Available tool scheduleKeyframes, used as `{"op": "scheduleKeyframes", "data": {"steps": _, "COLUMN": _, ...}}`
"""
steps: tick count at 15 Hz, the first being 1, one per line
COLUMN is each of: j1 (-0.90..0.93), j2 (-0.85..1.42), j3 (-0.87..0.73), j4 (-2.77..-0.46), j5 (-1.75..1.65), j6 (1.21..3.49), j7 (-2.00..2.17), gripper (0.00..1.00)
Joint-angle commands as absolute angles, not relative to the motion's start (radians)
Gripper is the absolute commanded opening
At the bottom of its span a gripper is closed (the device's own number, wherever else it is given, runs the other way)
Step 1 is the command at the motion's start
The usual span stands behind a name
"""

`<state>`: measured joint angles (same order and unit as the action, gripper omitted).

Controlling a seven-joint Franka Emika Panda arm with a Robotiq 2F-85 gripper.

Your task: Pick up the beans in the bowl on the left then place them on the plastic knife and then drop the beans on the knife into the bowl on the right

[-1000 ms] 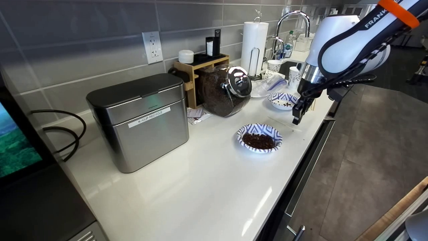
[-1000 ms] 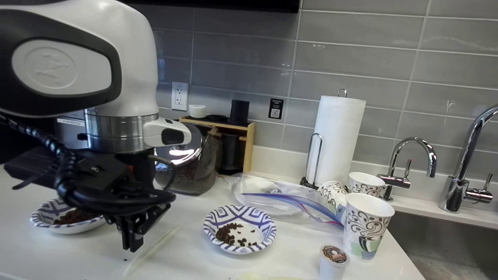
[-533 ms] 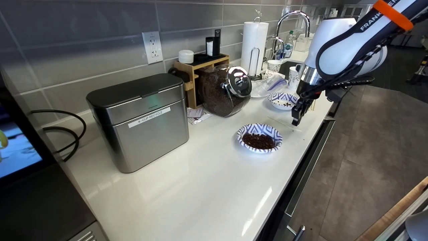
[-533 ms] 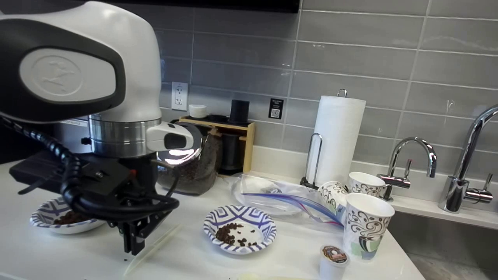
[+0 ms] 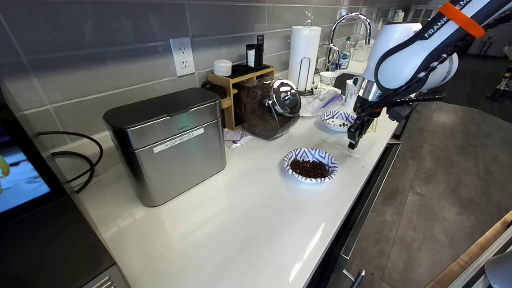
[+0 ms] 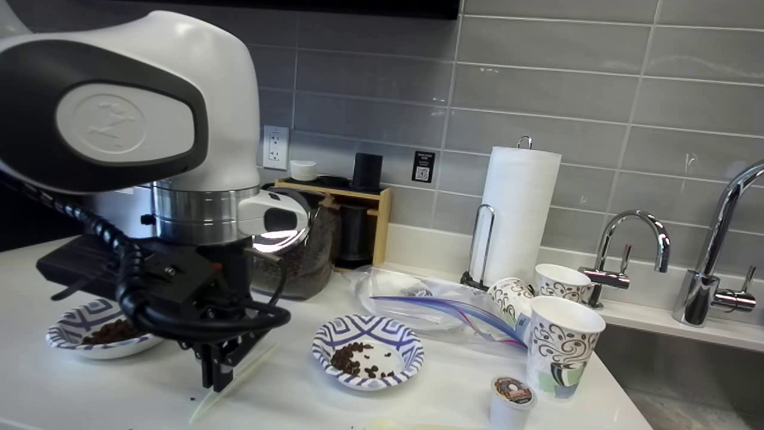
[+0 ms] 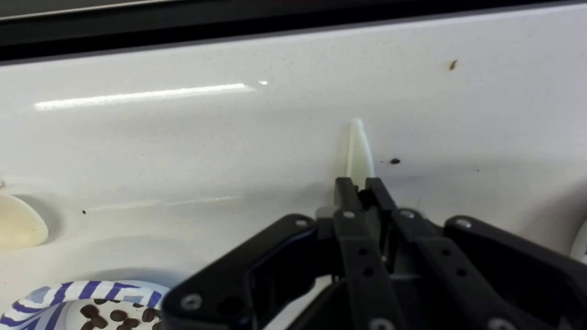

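Observation:
The gripper [image 7: 361, 184] has its fingertips close together, pinching a small dark clump of beans [image 7: 364, 198]. Below the tips lies the pale plastic knife [image 7: 358, 151] on the counter, its tip pointing toward the front edge. In an exterior view, the gripper [image 6: 216, 387] hangs over or just beside the knife [image 6: 256, 362]; whether they touch, I cannot tell. The left bowl [image 5: 291, 170], patterned blue and white, holds a heap of beans [image 5: 310, 169]. Fewer beans [image 6: 344, 360] lie in the right bowl [image 6: 394, 332], scattered mostly to one side.
A stray bean [image 7: 395, 161] sits on the counter by the knife. Beyond the right bowl are a plastic zip bag [image 6: 430, 307], paper cups [image 6: 567, 340] and a coffee pod [image 6: 512, 400]. A glass jar [image 5: 264, 108] and steel bin [image 5: 180, 156] stand toward the wall.
In an exterior view the arm has shifted right, bringing the fingertips from left of the knife to over or against it. The grip stayed shut; bowls and knife have not moved.

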<state>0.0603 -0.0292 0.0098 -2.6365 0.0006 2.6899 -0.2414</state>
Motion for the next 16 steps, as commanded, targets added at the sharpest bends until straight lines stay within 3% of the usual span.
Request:
{"op": "scheduleKeyframes", "data": {"steps": 1, "j1": 0.056, "j2": 0.006, "j3": 0.019, "j4": -2.617, "j5": 0.023, "j6": 2.719, "j7": -0.260, "gripper": 0.03}}
{"op": "scheduleKeyframes", "data": {"steps": 14, "j1": 0.054, "j2": 0.053, "j3": 0.039, "j4": -2.578, "j5": 0.022, "j6": 2.715, "j7": -0.256, "gripper": 0.03}}
{"op": "scheduleKeyframes", "data": {"steps": 15, "j1": 0.054, "j2": 0.053, "j3": 0.040, "j4": -2.577, "j5": 0.020, "j6": 2.713, "j7": -0.253, "gripper": 0.35}}
{"op": "scheduleKeyframes", "data": {"steps": 16, "j1": 0.053, "j2": 0.051, "j3": 0.041, "j4": -2.577, "j5": 0.018, "j6": 2.712, "j7": -0.250, "gripper": 0.36}}
